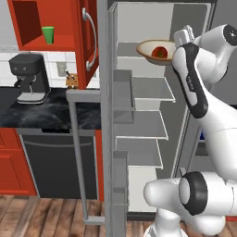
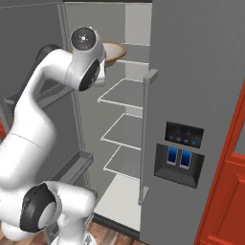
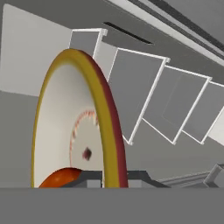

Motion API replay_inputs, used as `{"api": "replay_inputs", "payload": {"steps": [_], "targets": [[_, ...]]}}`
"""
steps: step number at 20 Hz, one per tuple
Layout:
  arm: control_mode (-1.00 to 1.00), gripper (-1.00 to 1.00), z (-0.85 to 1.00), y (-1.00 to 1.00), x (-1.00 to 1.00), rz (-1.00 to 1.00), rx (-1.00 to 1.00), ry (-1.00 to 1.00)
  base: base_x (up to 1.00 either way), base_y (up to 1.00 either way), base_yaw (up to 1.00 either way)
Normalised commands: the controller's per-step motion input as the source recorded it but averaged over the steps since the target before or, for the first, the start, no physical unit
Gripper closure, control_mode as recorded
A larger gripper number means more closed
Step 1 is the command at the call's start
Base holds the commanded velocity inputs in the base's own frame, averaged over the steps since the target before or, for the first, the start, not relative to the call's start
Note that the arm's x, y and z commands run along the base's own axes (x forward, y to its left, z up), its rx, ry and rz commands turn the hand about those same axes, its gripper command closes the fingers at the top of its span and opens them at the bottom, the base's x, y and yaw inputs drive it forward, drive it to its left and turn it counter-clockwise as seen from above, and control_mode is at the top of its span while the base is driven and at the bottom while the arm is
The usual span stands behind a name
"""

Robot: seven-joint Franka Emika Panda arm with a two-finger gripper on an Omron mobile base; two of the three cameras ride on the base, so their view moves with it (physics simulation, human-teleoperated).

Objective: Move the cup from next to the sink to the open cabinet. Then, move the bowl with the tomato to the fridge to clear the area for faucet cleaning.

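Nearest to the hand camera, the gripper (image 3: 103, 177) has its jaws drawn narrow on the rim of the bowl (image 3: 65, 131), one dark finger on each side of the tan-brown edge. The grip is only on this thin rim, so I think the main danger is that the bowl turns or slips between the fingers when the arm lowers it. In that case the tomato (image 3: 59, 178) could roll out, because it lies loose inside the bowl, close to the fingers. A second danger, in my judgement, is that the far edge of the bowl strikes a shelf or the side wall of the fridge (image 1: 148, 97) if the arm pushes in too quickly; the bowl is wide and the space between the shelves is not generous. In the left base view the bowl (image 1: 156, 51) is held in the air in the upper part of the open fridge, above a shelf and not yet resting on it, and the small red tomato (image 1: 160, 52) sits in its middle. The bowl is shallow and cream inside. Farther away, to the left, the green cup (image 1: 47, 34) already stands upright in the open cabinet (image 1: 28, 18).
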Motion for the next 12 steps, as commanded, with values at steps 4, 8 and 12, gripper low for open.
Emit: {"api": "replay_inputs", "payload": {"steps": [4,8,12], "targets": [[-1.0,1.0,-0.14,0.03,0.7,-0.08,0.0,0.0,0.0,0.0,0.0],[-1.0,1.0,-0.07,0.0,0.74,-0.09,0.01,0.02,0.0,0.0,0.0],[-1.0,1.0,0.0,0.0,0.77,-0.11,0.01,0.01,0.0,0.0,0.0]]}}
